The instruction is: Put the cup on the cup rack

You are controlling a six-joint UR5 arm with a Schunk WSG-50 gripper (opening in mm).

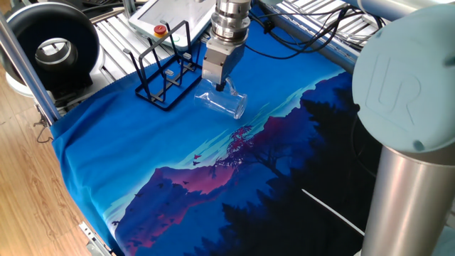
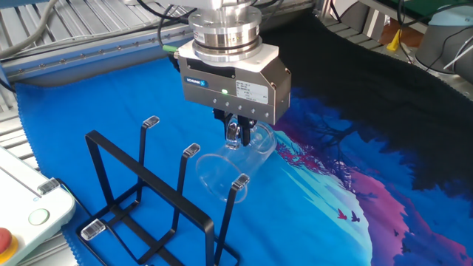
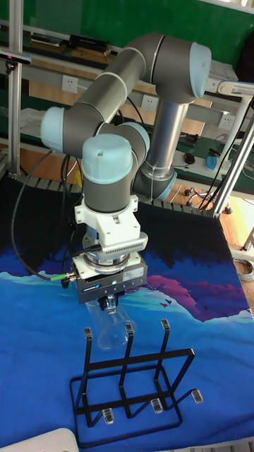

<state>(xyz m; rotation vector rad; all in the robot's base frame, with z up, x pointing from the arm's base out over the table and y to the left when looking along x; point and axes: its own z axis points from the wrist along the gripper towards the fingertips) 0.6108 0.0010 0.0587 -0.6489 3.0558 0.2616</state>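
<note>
The cup [image 1: 223, 104] is a clear mug lying tilted on its side just over the blue cloth, right beside the cup rack [image 1: 165, 71]. My gripper [image 1: 219, 84] comes straight down and is shut on the cup's handle. In the other fixed view the cup [image 2: 220, 174] has its open mouth turned toward the black wire cup rack [image 2: 151, 210], close to the nearest prong, with the gripper [image 2: 235, 136] pinching it from above. The tall view shows the cup [image 3: 106, 326] hanging under the gripper [image 3: 107, 305], just behind the cup rack [image 3: 131, 381] prongs.
A white pendant [image 1: 168, 18] with a red button lies behind the rack, also at the left edge [image 2: 29, 210]. A black round device [image 1: 52, 45] and a metal post [image 1: 21, 57] stand at the left. The arm's thick grey column [image 1: 412, 121] fills the right.
</note>
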